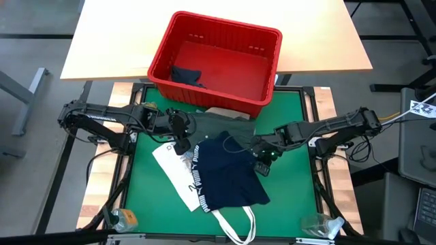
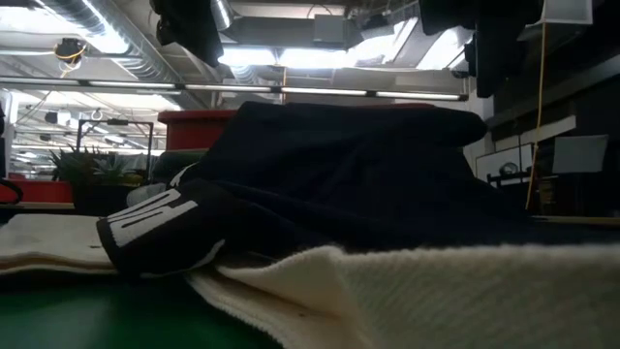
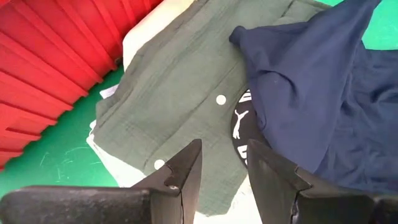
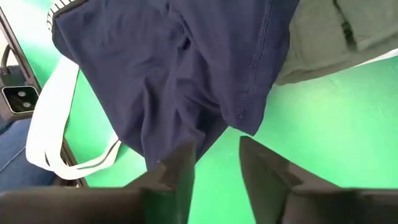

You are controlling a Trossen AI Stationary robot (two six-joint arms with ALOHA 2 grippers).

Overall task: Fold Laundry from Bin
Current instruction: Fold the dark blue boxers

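Navy shorts (image 1: 228, 173) hide most, seemingly, of the tote bag (image 1: 178, 178).

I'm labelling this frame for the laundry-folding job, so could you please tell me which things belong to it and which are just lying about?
Part of the job:
- navy shorts, spread on the mat
- olive shirt, beside the bin
- red bin, a dark garment inside

Lying about:
- white tote bag, under the shorts
- green mat
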